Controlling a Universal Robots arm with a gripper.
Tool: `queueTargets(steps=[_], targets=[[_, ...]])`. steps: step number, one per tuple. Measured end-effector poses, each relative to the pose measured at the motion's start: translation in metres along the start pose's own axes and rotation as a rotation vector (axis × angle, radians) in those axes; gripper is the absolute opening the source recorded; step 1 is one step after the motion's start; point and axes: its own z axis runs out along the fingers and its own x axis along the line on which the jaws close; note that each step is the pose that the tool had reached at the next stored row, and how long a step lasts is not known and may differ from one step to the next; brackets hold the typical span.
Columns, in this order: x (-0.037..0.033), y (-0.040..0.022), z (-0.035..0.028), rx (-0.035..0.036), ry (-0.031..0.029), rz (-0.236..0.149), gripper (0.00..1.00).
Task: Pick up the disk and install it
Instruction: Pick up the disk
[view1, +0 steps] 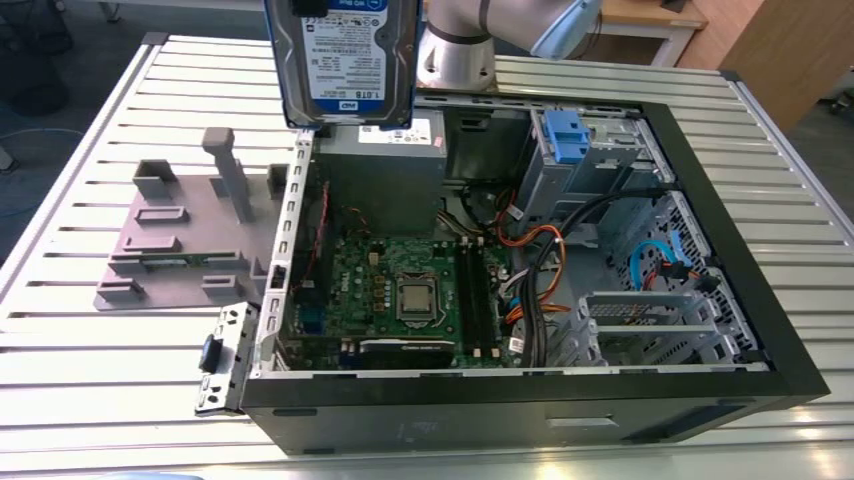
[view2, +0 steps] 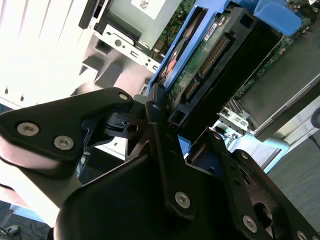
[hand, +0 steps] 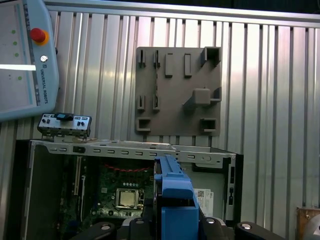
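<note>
My fingers (view2: 161, 142) pinch the disk (view1: 344, 60), holding it upright above the open case (view1: 747, 330). Inside the case are the motherboard (view1: 400, 290), tangled cables (view1: 534, 270) and a blue clip (view1: 563, 135). A grey fixture (view1: 174, 240) sits beside the case on the tabletop (view1: 80, 380).

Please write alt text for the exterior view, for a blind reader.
The disk hangs upright, label facing the camera, over the open computer case, which lies on a slatted metal table. A grey fixture plate lies on the exterior view's left.

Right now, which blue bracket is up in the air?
The one framing the disk, raised above the computer case; the other blue bracket sits inside it.
</note>
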Motion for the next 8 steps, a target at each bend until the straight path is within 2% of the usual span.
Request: queueTargets(steps=[8], targets=[[0.0031,0.0001,0.0004,-0.0001,0.0011,0.0,0.37]])
